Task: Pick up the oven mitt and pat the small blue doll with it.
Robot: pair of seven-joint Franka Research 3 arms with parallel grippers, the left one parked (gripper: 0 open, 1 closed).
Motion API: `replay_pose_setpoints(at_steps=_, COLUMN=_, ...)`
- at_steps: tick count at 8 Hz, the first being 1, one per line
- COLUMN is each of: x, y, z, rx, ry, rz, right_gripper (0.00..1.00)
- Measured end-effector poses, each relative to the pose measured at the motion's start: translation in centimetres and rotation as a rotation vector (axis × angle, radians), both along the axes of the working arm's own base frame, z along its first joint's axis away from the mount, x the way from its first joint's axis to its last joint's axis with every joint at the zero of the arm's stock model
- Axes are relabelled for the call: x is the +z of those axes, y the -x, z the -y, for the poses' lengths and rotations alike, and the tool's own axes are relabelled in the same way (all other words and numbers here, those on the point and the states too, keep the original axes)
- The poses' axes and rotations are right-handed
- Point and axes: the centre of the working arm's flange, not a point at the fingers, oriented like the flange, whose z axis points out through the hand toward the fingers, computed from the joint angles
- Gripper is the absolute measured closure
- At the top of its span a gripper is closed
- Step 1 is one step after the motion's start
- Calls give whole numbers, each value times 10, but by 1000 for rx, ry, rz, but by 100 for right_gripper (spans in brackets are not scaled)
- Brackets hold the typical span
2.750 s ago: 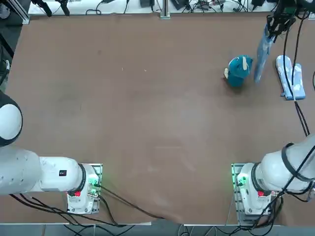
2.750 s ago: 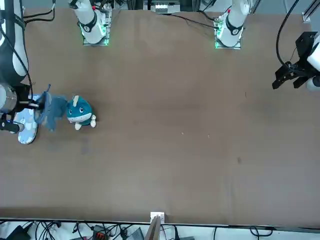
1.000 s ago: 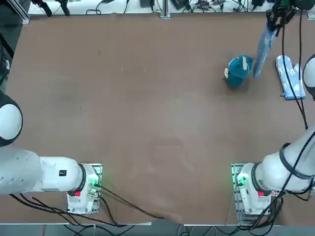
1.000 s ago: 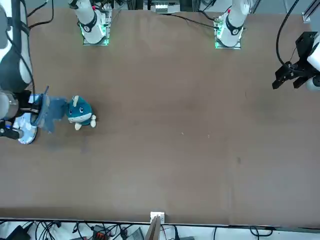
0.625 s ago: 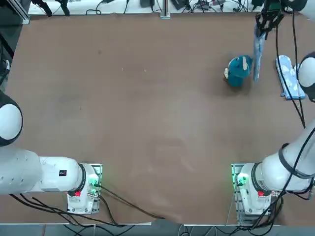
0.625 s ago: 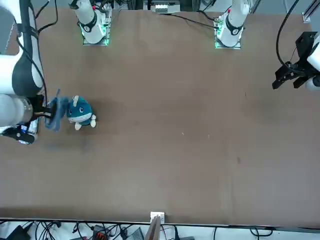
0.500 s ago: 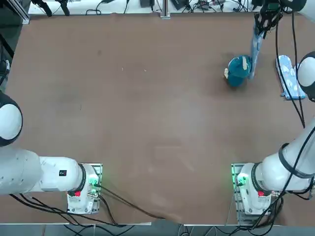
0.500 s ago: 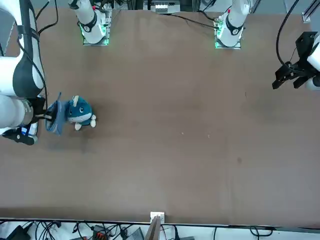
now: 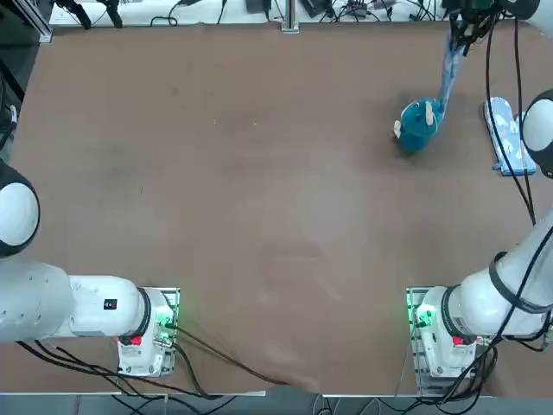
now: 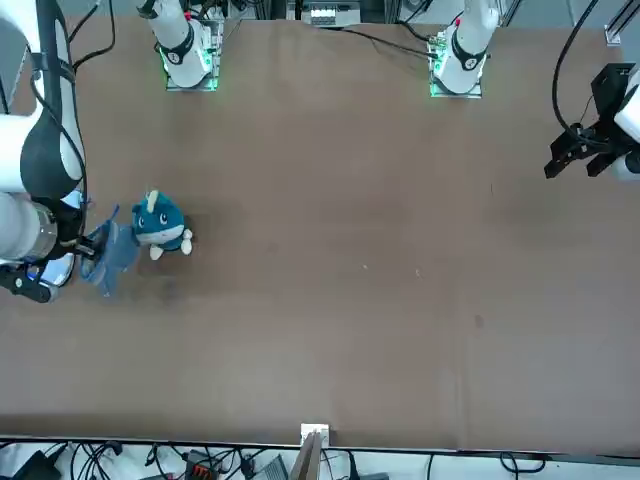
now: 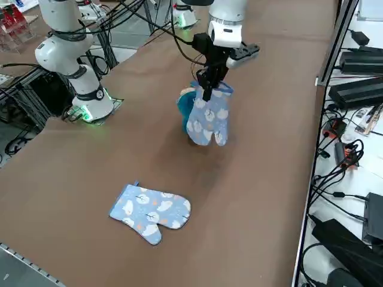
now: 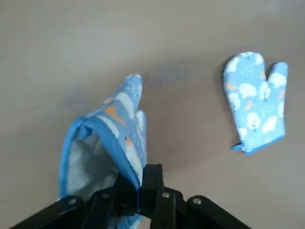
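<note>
Brown table (image 9: 259, 216) — cables (image 11: 353, 179) along far edge

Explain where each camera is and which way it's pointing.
Top: overhead, facing down at the table; both arms show.
Front: across the table, facing the robot; parts of both arms show.
Right side: raised at the robot's right, looking diagonally down; the right tool and arm show.
Right wrist: on the right arm, looking past its closed tool at the held mitt.
Shared: top and front both show the blue doll.

doll (image 11: 185, 109) partly hidden behind held mitt (image 11: 208, 116), seemingly touching
</note>
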Motion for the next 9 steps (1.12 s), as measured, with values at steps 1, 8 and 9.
replay_pose_setpoints(at_steps=1, x=0, y=4, z=10, rx=16, ry=49, rz=-38, right_gripper=96)
replay_pose_setpoints(at_steps=8, x=-13, y=28, z=-44, rx=71, ry=22, rz=-239, right_gripper=96)
replay_pose_setpoints(at_steps=9, x=-12, y=25, z=-47, rx=75, ry=12, rz=-218, right_gripper=96)
